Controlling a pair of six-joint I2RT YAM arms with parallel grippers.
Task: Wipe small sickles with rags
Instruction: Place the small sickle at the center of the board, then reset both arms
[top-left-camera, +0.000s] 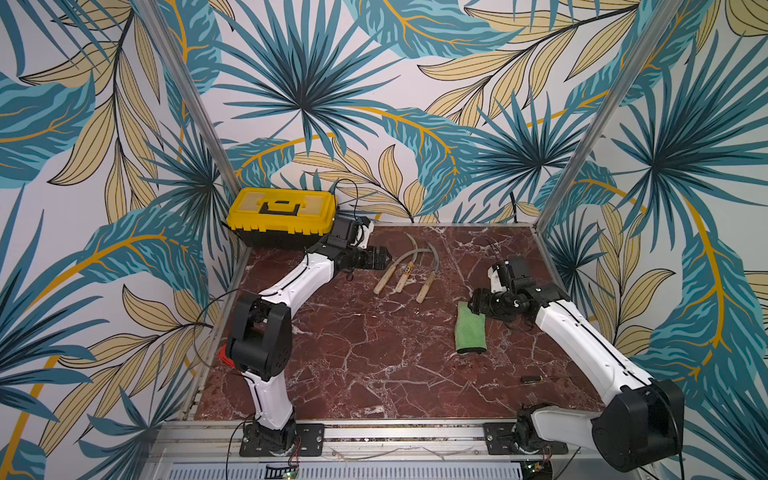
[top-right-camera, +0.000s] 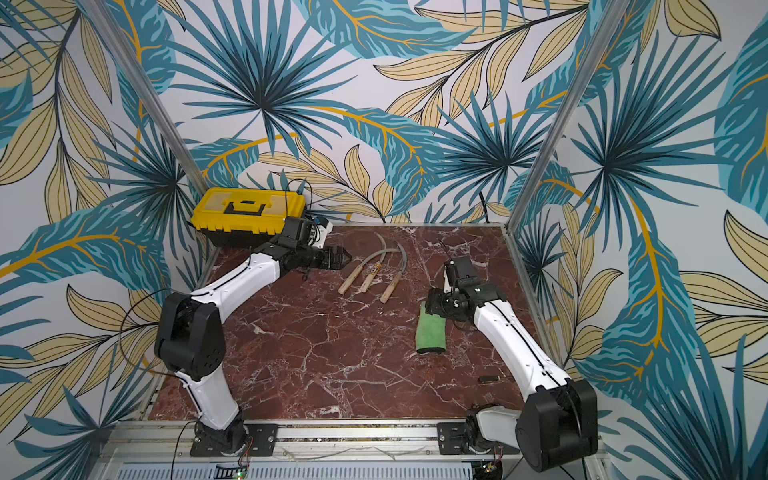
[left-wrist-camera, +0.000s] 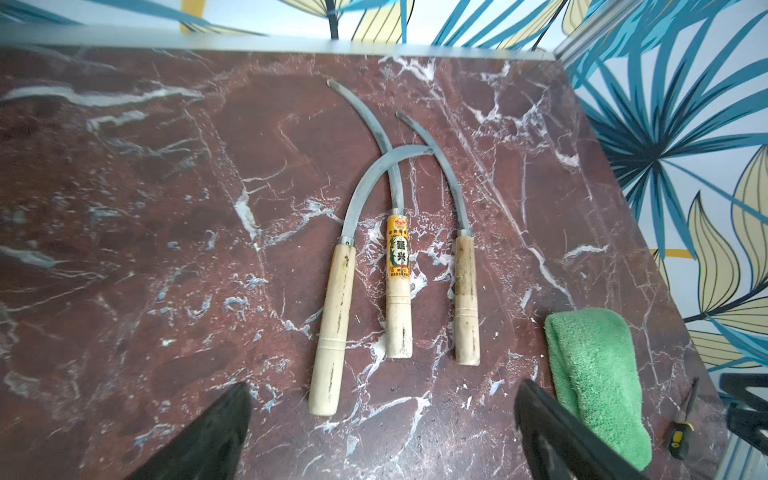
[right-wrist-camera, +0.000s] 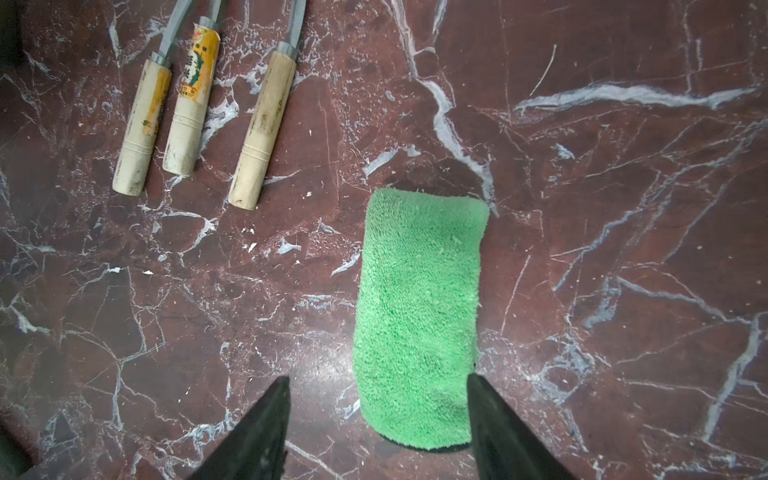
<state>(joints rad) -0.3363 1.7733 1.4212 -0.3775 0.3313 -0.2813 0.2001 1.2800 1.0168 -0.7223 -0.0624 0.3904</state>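
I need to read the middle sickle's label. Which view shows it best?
Left wrist: the middle sickle lies whole and close, label facing the camera. Right wrist crops its blade and shows the label angled; both top views show it whole but small.

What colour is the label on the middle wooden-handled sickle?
Orange label with dark print; left wrist view shows it best.

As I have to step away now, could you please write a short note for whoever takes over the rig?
The left pincer is open and empty, beside the sickles.
The right pincer is open over one end of the rag, not closed on it.
Three sickles lie side by side on the table, blades crossing; the rag lies folded beside them.
Done: no wiping that I can tell.
Left: grip the rag, hold a sickle, wipe each.
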